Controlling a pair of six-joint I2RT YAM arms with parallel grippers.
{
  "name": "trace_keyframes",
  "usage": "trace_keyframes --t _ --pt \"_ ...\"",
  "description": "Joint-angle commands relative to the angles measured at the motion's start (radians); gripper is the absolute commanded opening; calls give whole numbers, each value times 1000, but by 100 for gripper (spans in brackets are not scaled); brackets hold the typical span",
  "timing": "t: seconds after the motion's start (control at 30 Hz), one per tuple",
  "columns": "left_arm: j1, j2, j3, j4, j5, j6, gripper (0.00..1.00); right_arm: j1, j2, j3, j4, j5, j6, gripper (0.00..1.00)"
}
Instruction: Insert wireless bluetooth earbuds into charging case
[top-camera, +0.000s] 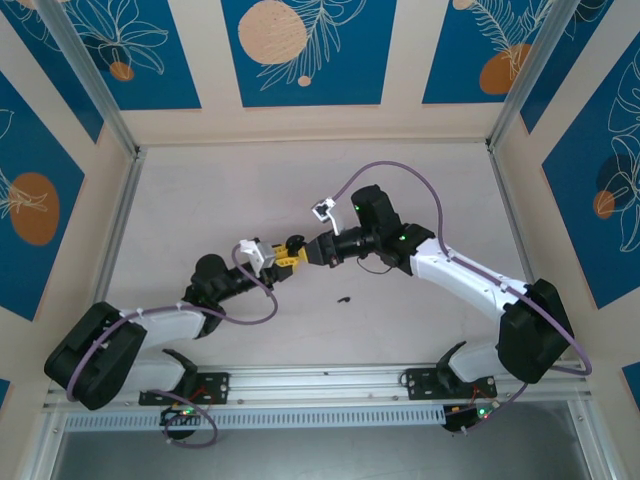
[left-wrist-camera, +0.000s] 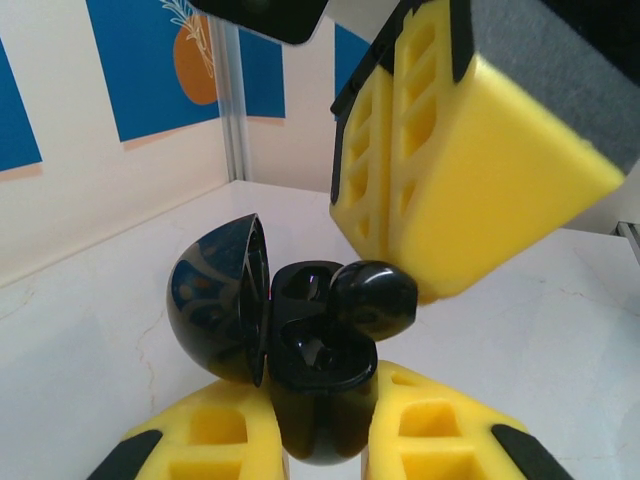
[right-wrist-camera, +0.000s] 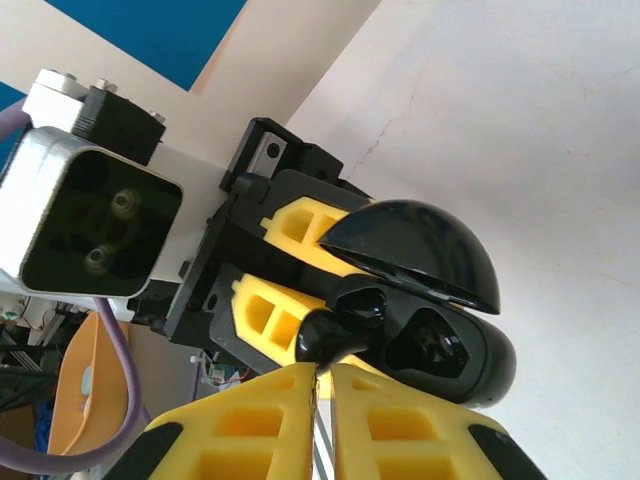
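Two claws meet above the middle of the counter (top-camera: 200, 200), and the arrangement makes sense. The left claw (left-wrist-camera: 322, 432) is closed around the lower body of the black case (left-wrist-camera: 310, 350), holding it up off the surface with its mouth turned toward the other arm so the pockets are easy to reach. The lid (left-wrist-camera: 215, 300) is swung wide open and stands off to one side, out of the way. The right claw (right-wrist-camera: 322, 372), fingers nearly together, pinches a black earbud (left-wrist-camera: 372, 298) and presents it right at the rim of the case. It is touching or just short of the nearer pocket; I can't tell which. The earbud is glossy, rounded and far smaller than the case, whose shiny shell mirrors the room. Both pockets look unfilled, I'd judge. One small dark thing (top-camera: 343, 299) lies on the counter nearby, too small to identify.
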Motion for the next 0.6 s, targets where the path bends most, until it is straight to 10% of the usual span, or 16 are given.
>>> trace_keyframes --t 0.0,0.57 --pt "-8 -25 17 20 10 27 15 8 16 30 5 -7 -15 13" --pt "-10 -47 20 -38 12 53 15 21 45 63 19 -4 -14 13"
